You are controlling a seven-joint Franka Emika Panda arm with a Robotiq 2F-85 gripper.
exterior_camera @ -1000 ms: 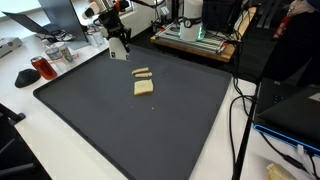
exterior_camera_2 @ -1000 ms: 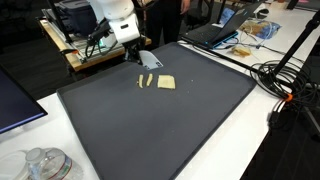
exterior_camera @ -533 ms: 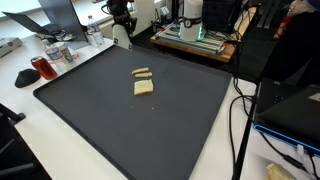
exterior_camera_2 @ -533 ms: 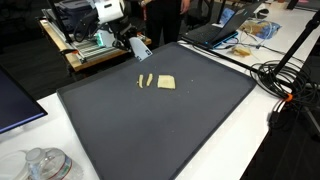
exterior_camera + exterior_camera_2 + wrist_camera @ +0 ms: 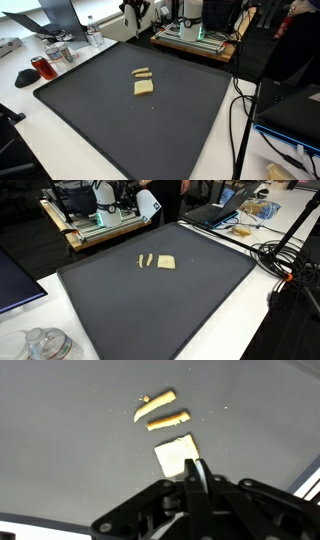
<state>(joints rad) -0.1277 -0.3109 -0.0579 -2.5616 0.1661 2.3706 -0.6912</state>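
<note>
On the dark mat (image 5: 150,130) lie a pale square slice (image 5: 144,88) and two thin tan strips (image 5: 141,72) just beyond it; in an exterior view the slice (image 5: 166,262) has the strips (image 5: 145,260) beside it. My gripper (image 5: 149,204) hangs high above the mat's far edge, well clear of them, and shows only partly at the top in an exterior view (image 5: 134,8). In the wrist view the gripper (image 5: 197,468) is shut, its fingers closed on a thin white object, above the slice (image 5: 174,455) and the strips (image 5: 160,414).
A red object (image 5: 44,68), jars (image 5: 60,52) and a bottle (image 5: 95,35) stand off the mat's corner. A rack of equipment (image 5: 195,35) sits behind the mat. Cables (image 5: 285,260) and a laptop (image 5: 215,215) lie to one side. A plastic container (image 5: 45,343) is near the front.
The shut gripper has risen from near the mat's far edge and pulled back, up and away from the slice and strips. The pieces have not moved.
</note>
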